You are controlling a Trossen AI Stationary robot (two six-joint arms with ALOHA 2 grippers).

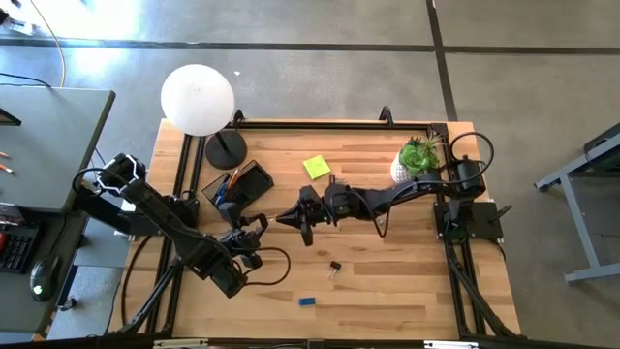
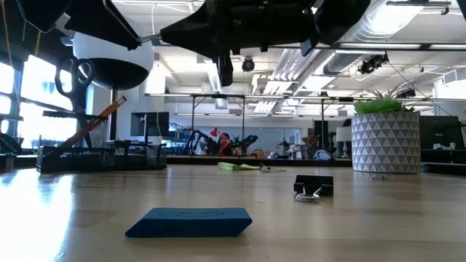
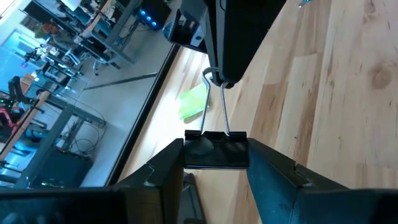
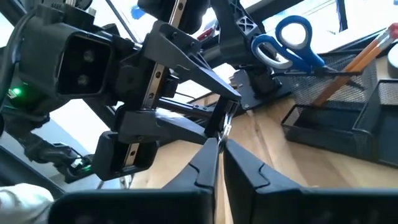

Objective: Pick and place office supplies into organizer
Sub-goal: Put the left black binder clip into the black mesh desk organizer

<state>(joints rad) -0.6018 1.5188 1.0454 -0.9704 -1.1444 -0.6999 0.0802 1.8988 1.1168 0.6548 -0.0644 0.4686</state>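
I have a black binder clip (image 3: 216,149) held up between the two arms, just in front of the organizer (image 1: 239,186) on the left half of the table (image 1: 387,281). It is a light, stiff little thing of sprung steel: the body is smooth and could twist or slip under a loose pinch, and the thin wire handles (image 3: 219,109) swing freely, so I judge the flat sides of the body to be the safest place to grip.

My left gripper (image 3: 216,163) does just that. Its fingers are drawn in and pressed on the two sides of the clip's body, with the wire handles pointing away toward the other arm.

My right gripper (image 4: 217,146) reaches in from the opposite side. Its fingertips are nearly together, pinching the tip of the wire loop, so both arms have hold of the same clip at once. I would let one side go before moving, or the wire may bend or snap out.

A second binder clip (image 1: 334,267) and a blue eraser (image 1: 307,301) lie on the table nearer the front edge, and the yellow sticky notes (image 1: 316,167) sit further back. The scissors (image 4: 287,42) and a pencil (image 4: 348,65) already stand in the organizer.
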